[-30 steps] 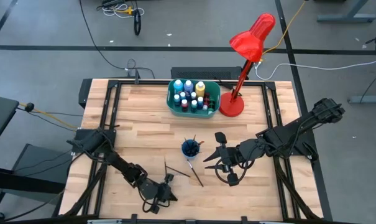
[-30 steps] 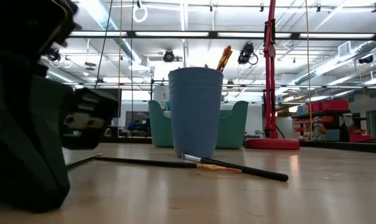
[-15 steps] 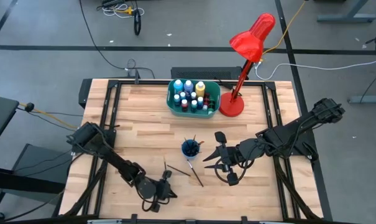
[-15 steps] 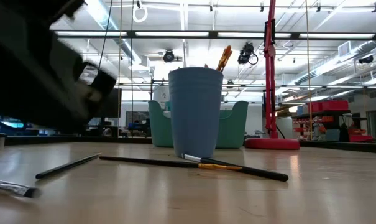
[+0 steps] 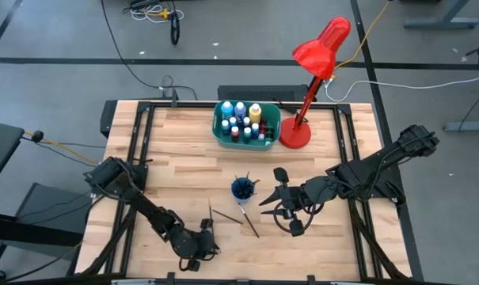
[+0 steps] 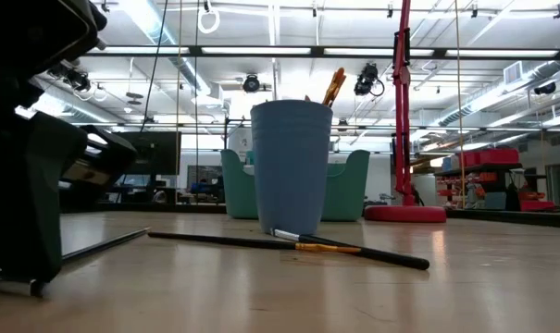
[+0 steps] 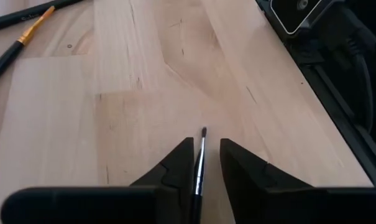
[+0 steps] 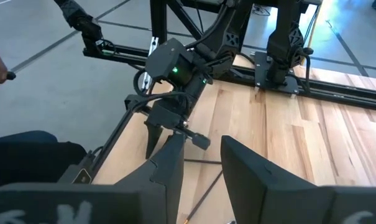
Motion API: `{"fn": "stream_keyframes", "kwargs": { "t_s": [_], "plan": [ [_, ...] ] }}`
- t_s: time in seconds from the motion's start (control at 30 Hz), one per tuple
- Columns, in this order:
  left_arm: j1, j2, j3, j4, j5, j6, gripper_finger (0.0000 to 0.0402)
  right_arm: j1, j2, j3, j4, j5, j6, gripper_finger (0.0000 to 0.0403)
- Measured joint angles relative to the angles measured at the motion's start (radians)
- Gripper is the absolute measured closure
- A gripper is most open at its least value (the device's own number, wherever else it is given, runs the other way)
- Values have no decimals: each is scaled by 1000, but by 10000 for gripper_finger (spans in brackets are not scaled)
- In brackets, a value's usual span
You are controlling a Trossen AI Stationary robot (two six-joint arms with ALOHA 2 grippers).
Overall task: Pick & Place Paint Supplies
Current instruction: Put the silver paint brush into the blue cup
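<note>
At the table's near left, the dark left gripper (image 5: pixel 201 247) is pointing down at the pale, block-jointed wooden tabletop (image 5: pixel 184 166), its two matte black fingers (image 7: pixel 175 168) standing slightly parted with a thin dark-handled paintbrush (image 7: pixel 200 163) lying in the gap between them; the fingers are not pressing on it, so the brush is lying flat on the wood rather than being gripped. Just beyond that gripper, a few more slim, pencil-like paintbrushes (image 5: pixel 237 215) are lying loose and crossed on the boards, one showing an orange band on its black handle (image 6: pixel 328 247). Behind them, near the table's middle, a smooth blue cylindrical plastic cup (image 5: pixel 241 188) is standing upright and holding several brushes, their tips sticking above its rim (image 6: pixel 333 85). Farther back, a teal rectangular plastic tub (image 5: pixel 220 127) with rounded corners is sitting at the far edge, holding a cluster of small paint bottles (image 5: pixel 243 119) standing upright with blue, white, yellow and dark caps. Just beside the tub, a glossy red desk lamp (image 5: pixel 316 75) is rising from a round red base on a slim angled stem to a rounded shade. To the right of the cup, the dark right gripper (image 5: pixel 276 199) is hovering above the table, its broad angular fingers (image 8: pixel 169 168) standing apart and holding nothing. A black metal frame (image 5: pixel 358 229) is running along the table's edges.
</note>
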Motion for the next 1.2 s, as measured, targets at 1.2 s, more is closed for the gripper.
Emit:
{"fn": "stream_keyframes", "kwargs": {
  "t_s": [1.2],
  "plan": [
    [30,-105,-3,152,-196,320,398,-8,112,-56,-7,5,-78,295]
  ]
}}
